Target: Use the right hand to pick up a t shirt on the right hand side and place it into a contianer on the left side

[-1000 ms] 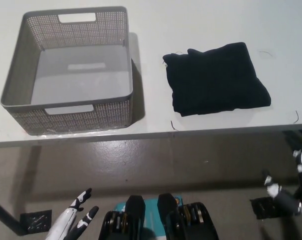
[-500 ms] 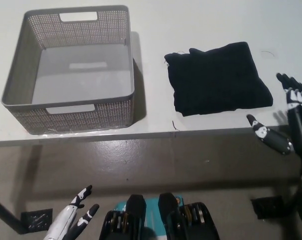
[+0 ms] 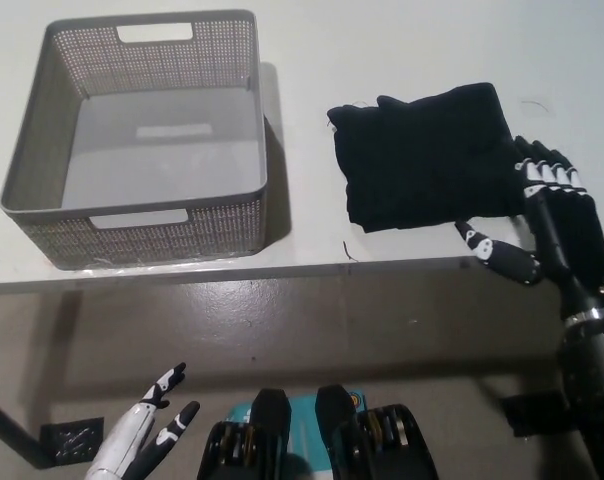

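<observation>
A folded black t-shirt (image 3: pixel 427 155) lies on the white table at the right. My black right hand (image 3: pixel 542 225) is open at the shirt's near right corner, its fingers spread over the cloth edge, holding nothing. A grey perforated container (image 3: pixel 42 215) stands empty on the table's left side. My white left hand (image 3: pixel 142 435) rests low at the bottom left, below the table edge, with fingers apart.
The table's front edge (image 3: pixel 282 275) runs across the middle of the picture, with brown floor below it. A gap of bare white table (image 3: pixel 302 180) separates the container and the shirt.
My right hand has risen from below the table edge and moved left onto the shirt's near right corner. The left hand has stayed put.
</observation>
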Tool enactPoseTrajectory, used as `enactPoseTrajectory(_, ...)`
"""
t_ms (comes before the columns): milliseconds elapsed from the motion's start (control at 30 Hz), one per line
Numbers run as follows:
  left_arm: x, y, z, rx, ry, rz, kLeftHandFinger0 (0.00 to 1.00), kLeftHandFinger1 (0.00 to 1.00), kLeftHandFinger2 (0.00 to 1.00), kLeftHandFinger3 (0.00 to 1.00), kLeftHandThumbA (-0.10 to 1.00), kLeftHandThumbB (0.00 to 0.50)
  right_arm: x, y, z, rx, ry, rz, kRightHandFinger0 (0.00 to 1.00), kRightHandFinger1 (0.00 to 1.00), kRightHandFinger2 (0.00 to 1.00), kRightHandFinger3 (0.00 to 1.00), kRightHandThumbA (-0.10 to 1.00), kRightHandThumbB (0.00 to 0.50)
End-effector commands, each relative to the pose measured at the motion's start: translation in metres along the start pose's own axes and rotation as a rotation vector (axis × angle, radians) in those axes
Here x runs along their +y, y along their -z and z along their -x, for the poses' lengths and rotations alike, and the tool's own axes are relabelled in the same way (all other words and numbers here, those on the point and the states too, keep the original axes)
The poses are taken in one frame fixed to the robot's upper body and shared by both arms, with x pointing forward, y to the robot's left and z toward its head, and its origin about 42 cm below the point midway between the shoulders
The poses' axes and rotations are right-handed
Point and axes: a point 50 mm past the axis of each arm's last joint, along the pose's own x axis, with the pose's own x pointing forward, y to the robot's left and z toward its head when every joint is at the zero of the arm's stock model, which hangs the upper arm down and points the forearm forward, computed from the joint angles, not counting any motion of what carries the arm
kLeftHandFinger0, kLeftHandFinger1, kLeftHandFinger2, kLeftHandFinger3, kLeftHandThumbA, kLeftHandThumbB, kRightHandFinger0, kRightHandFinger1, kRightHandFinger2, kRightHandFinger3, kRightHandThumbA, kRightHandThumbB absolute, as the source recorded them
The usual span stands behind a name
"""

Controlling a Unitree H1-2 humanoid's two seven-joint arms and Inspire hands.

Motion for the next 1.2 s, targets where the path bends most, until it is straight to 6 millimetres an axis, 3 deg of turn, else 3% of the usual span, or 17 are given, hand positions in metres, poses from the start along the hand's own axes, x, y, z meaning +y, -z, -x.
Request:
enactPoseTrajectory(0,0.013,-0.008,-0.008,-0.054,-0.015,-0.024,0.94,1.0,1.0,1.0,1.0,0.323,-0.012,-0.012,-0.03,-0.031,0.024,0.07,1.0,1.0,1.0,1.0,0.79,0.498)
enactPoseTrajectory(133,0.014,-0.01,-0.013,-0.063,-0.013,-0.029,0.91,1.0,1.0,1.0,1.0,0.328,-0.008,-0.017,-0.042,-0.066,0.041,0.059,1.0,1.0,1.0,1.0,0.76,0.487)
enactPoseTrajectory(233,0.014,-0.011,-0.013,-0.067,-0.01,-0.03,0.91,1.0,1.0,1.0,1.0,0.312,0.0,-0.02,-0.049,-0.081,0.04,0.069,1.0,1.0,1.0,1.0,0.82,0.497)
enactPoseTrajectory(467,0.014,-0.014,-0.013,-0.065,0.002,-0.049,0.94,1.0,1.0,1.0,1.0,0.315,0.013,-0.024,-0.052,-0.069,0.004,0.064,1.0,1.0,1.0,1.0,0.82,0.489)
enactPoseTrajectory(667,0.014,-0.016,-0.015,-0.074,0.002,-0.039,0.92,1.0,1.0,1.0,1.0,0.307,0.026,-0.02,-0.052,-0.056,-0.022,0.065,1.0,1.0,1.0,1.0,0.89,0.49)
enactPoseTrajectory(1167,0.014,-0.019,-0.017,-0.075,0.013,-0.035,0.91,1.0,1.0,1.0,1.0,0.313,0.04,0.0,-0.053,-0.015,-0.077,0.057,1.0,1.0,1.0,1.0,0.92,0.482)
